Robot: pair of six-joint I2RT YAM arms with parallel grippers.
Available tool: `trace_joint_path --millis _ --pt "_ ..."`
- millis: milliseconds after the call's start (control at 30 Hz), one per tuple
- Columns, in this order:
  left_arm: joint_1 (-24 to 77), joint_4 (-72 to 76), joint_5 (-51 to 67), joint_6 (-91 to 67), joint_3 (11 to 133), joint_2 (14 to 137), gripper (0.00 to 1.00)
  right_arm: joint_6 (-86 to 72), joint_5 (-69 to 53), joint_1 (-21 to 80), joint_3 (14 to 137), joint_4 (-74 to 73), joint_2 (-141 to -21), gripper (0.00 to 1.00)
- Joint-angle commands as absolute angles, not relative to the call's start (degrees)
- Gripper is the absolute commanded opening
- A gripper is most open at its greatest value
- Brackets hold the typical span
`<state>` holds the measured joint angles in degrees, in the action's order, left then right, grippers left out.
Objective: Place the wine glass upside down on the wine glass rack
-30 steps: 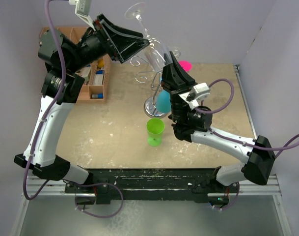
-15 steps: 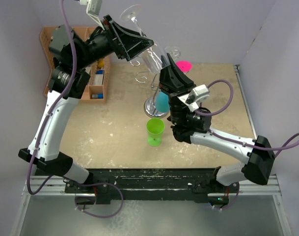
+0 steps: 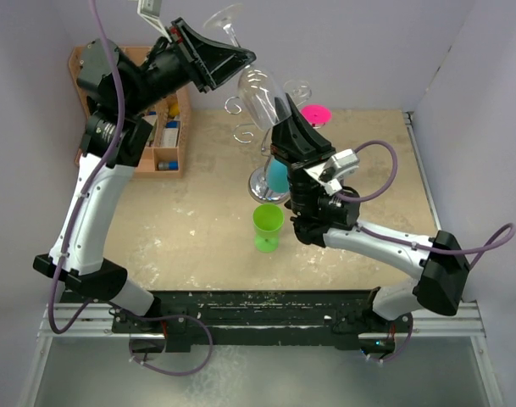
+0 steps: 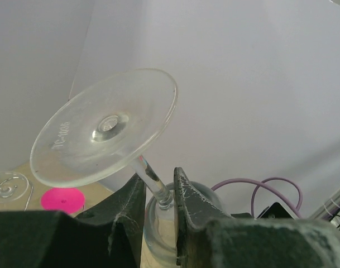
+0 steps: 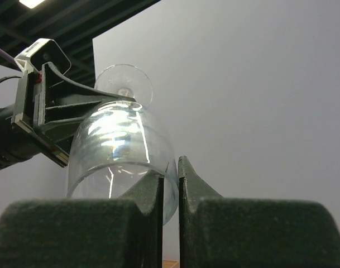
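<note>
Since a second ago the left gripper [image 3: 243,63] has closed on the stem, and the right gripper [image 3: 285,114] has stayed nearly shut on the bowl. The glass [image 3: 258,93] hangs in the air over the rack [image 3: 262,181] at the far middle of the bench [image 3: 181,212], not yet hung on any arm. Left jaws are clamped on the stem just above the bowl. Right jaws are narrow, with the bowl's rim wall in the slot between them.

Hazards, as judged:
- Two arms share one brittle piece, so any mismatch in their paths would bend the thin stem or chip the rim.
- The smooth stem may slip if the left jaws ease first.
- The bowl may knock the rack's curled arms on the way down.
- A dropped glass would fall near the green cup [image 3: 268,227].

Appearance: clear, thin-walled and inverted, tilted with its flat round foot up and to the far left. The stem is slim and the wide bowl shows bright reflections.
</note>
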<state>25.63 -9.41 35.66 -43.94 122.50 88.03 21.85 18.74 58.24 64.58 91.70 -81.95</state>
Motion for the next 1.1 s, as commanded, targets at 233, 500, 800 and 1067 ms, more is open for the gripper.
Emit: trace_joint_path --millis 233,500,800,1067 --pt "25.84 -6.04 39.28 -38.81 126.39 88.48 0.0 22.66 13.09 61.43 68.03 98.62 -84.87 0.0" --pt "25.84 -5.74 39.41 -37.69 127.38 88.59 0.0 18.76 5.29 62.47 68.07 93.18 -85.42 0.0" --pt "25.84 -7.58 38.27 -34.61 128.34 88.31 0.0 19.7 2.25 63.87 66.73 92.47 -85.31 0.2" --pt "25.84 -8.27 37.64 -33.13 129.7 88.64 0.0 21.32 2.89 64.43 65.08 94.13 -84.55 0.29"
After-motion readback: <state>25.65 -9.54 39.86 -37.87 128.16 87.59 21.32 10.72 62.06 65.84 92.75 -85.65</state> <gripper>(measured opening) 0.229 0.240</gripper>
